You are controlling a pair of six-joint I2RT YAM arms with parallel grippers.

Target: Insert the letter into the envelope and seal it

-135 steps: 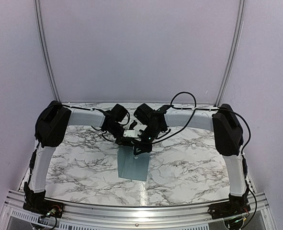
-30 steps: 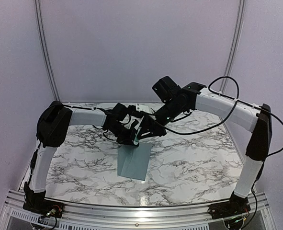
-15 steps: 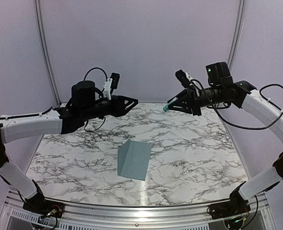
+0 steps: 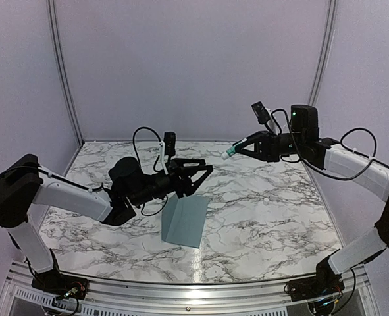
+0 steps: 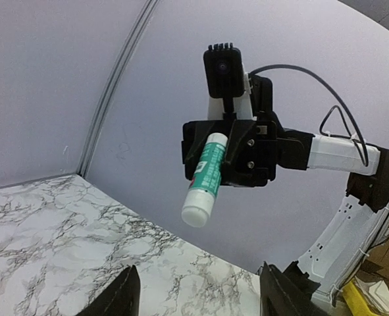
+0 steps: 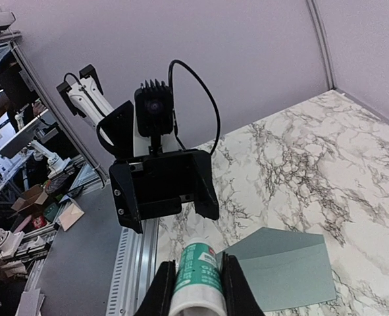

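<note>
Right now the envelope (image 4: 184, 220) is lying flat on the marble bench (image 4: 273, 217), about midway across it and toward the near side, and neither arm is touching it. The left gripper (image 4: 199, 172) is hovering over the bench by the envelope's far edge and pointing toward the right arm, its fingers standing apart with nothing between them. The right gripper (image 4: 237, 149) is hanging high over the far right part of the bench, well apart from the envelope. It is clamping a glue stick (image 4: 229, 153) with a green and white label, whose pale end is poking out past the fingertips toward the left arm. The two grippers are facing each other across a gap. From here I cannot tell whether the envelope's flap is stuck down.
</note>
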